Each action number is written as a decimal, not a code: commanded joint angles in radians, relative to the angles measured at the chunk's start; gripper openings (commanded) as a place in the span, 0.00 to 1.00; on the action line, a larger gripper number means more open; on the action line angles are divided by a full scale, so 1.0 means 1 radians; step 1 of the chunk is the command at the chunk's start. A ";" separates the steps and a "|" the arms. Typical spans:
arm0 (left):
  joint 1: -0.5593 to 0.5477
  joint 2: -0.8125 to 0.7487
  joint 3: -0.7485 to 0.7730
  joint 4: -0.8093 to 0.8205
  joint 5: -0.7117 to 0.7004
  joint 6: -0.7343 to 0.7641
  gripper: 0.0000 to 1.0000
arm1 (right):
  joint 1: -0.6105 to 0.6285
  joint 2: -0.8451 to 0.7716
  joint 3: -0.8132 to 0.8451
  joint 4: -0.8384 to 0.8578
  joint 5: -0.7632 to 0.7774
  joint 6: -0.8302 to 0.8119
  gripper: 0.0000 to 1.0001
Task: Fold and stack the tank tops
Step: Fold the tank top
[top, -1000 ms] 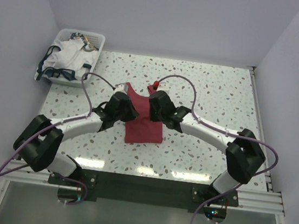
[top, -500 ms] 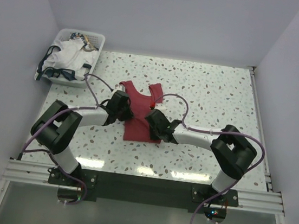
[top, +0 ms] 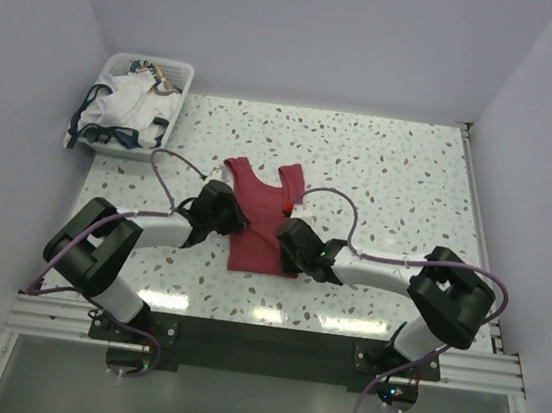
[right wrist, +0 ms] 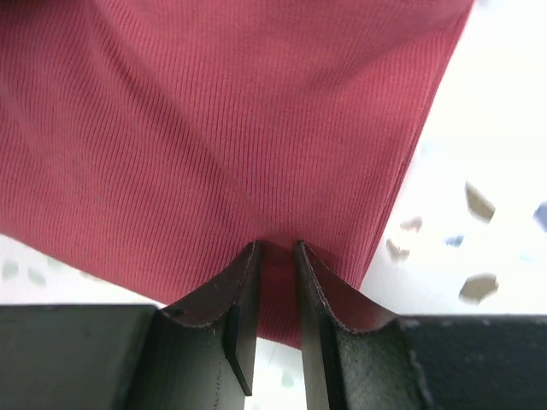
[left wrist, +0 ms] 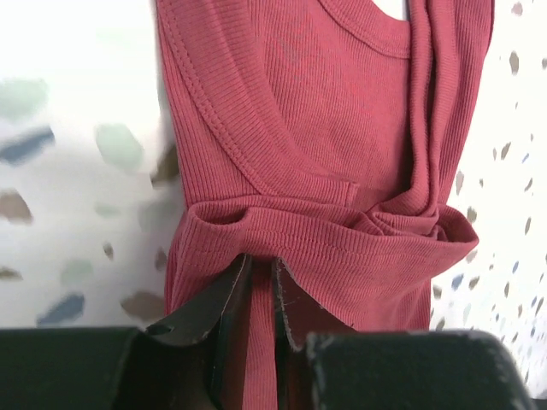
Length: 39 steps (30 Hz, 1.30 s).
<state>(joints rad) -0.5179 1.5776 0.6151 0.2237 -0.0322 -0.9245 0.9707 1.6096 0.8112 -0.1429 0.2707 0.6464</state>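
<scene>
The dark red tank top (top: 260, 210) lies in the middle of the table, straps toward the far side, with a bunched fold across its middle (left wrist: 342, 213). My left gripper (top: 236, 224) is at its left edge, jaws nearly together on that fold (left wrist: 261, 263). At the right side of the lower part, my right gripper (top: 280, 235) is part open, pinching the ribbed cloth, and creases run to its tips (right wrist: 275, 248). The white tank top (top: 117, 106) with navy trim lies crumpled in a basket at the far left.
The white basket (top: 177, 75) stands at the table's far left corner. A rail (top: 477, 211) runs along the table's right edge. Purple cables loop over both arms above the speckled tabletop (top: 391, 170).
Both grippers have moved back toward the near edge with the red cloth. The straps still lie spread out toward the far side.
</scene>
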 commanded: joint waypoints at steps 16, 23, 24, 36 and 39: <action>-0.245 -0.383 -0.056 -0.286 -0.161 -0.096 0.36 | 0.226 -0.384 -0.081 -0.380 0.076 0.167 0.45; -0.002 -0.323 0.069 -0.308 -0.167 -0.013 0.32 | 0.114 -0.295 0.129 -0.299 0.075 0.036 0.41; 0.027 -0.303 0.087 -0.311 -0.178 -0.007 0.31 | 0.088 -0.249 0.155 -0.287 0.062 0.007 0.38; 0.225 -0.048 0.209 -0.276 -0.121 0.015 0.06 | 0.053 0.219 0.609 -0.208 0.094 -0.254 0.33; 0.294 -0.057 0.196 -0.270 -0.097 0.016 0.04 | 0.054 0.332 0.703 -0.187 0.108 -0.307 0.36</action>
<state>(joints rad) -0.2787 1.5352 0.7952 -0.0719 -0.1516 -0.9287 1.0229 1.8881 1.4292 -0.3672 0.3332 0.4438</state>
